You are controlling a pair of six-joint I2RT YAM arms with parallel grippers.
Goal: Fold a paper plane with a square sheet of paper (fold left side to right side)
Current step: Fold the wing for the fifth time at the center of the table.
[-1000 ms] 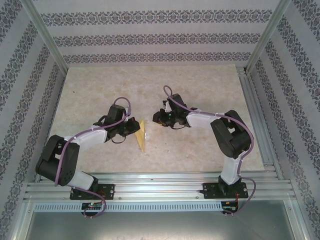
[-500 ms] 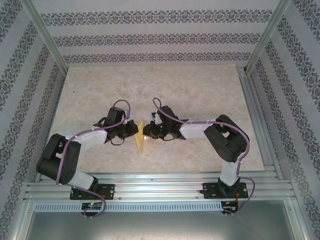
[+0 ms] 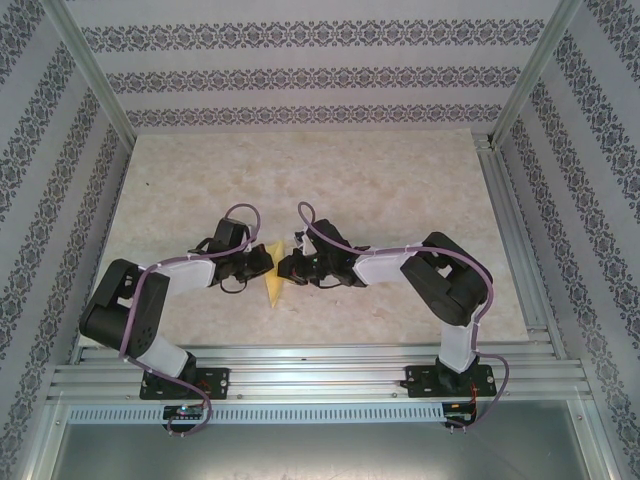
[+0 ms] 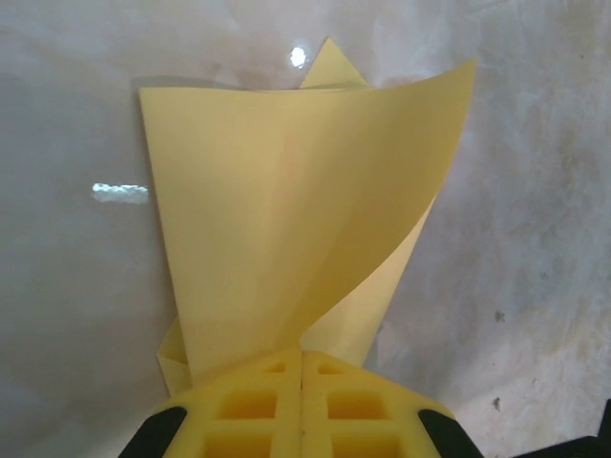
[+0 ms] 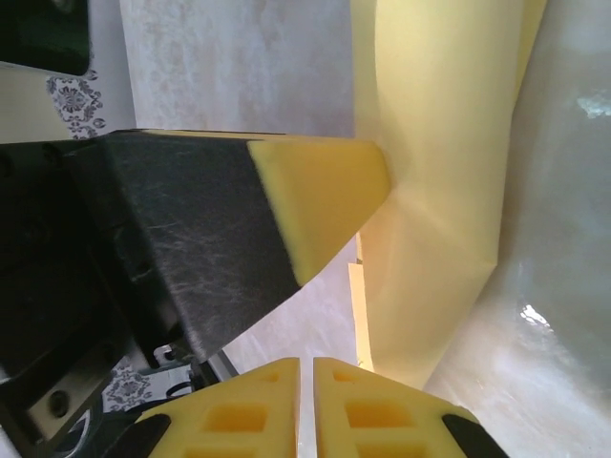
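The yellow sheet of paper [image 3: 272, 285] lies mid-table as a narrow, pointed, partly folded paper plane. My left gripper [image 3: 262, 262] is at its left edge. In the left wrist view this gripper [image 4: 303, 355] is shut on a corner of the paper [image 4: 286, 191], and that flap curls up off the table over the layers beneath. My right gripper [image 3: 285, 268] sits just right of the paper. In the right wrist view its jaws [image 5: 305, 363] stand nearly together with nothing between them. The paper [image 5: 439, 143] is up and to the right of them, beside the left gripper's yellow pad [image 5: 320, 200].
The pale marbled table top [image 3: 400, 180] is walled on three sides by patterned panels. Aluminium rails [image 3: 320, 375] run along the near edge and the right side [image 3: 505, 220]. A small glare spot [image 4: 298, 57] shines beyond the paper.
My right gripper has moved left, up to the paper, and its jaws have closed further. The left gripper and the paper have shifted slightly left and toward the near edge.
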